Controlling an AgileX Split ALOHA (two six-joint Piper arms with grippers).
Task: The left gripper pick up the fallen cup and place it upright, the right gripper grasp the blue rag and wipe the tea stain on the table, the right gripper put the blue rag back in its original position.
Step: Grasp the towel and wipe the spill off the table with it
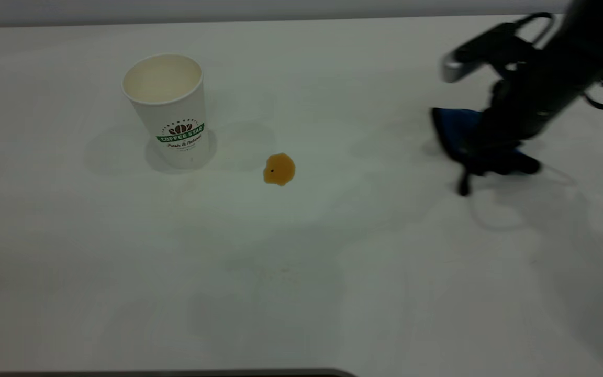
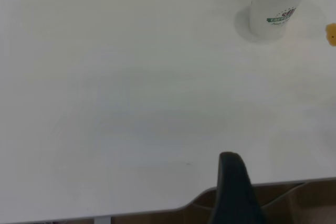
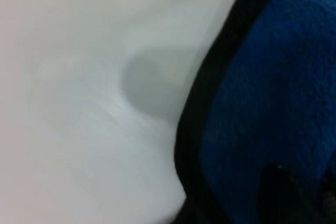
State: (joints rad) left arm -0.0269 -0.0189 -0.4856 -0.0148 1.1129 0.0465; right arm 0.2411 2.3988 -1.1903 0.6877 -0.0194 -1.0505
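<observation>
The cup (image 1: 168,107) stands upright on the table (image 1: 301,272) at the left, and also shows in the left wrist view (image 2: 278,1). The tea stain (image 1: 279,169) lies on the table just right of the cup; its edge shows in the left wrist view (image 2: 331,33). My right gripper (image 1: 495,162) is at the right side, shut on the blue rag (image 1: 456,131), which hangs slightly off the table with its black loop tail drooping. The rag fills about the right half of the right wrist view (image 3: 268,93). My left gripper (image 2: 233,187) is parked at the table's near edge, far from the cup.
The white tabletop stretches wide between the stain and the rag. In the left wrist view the table's rounded edge (image 2: 157,211) is close to the parked gripper, with brown floor beyond it.
</observation>
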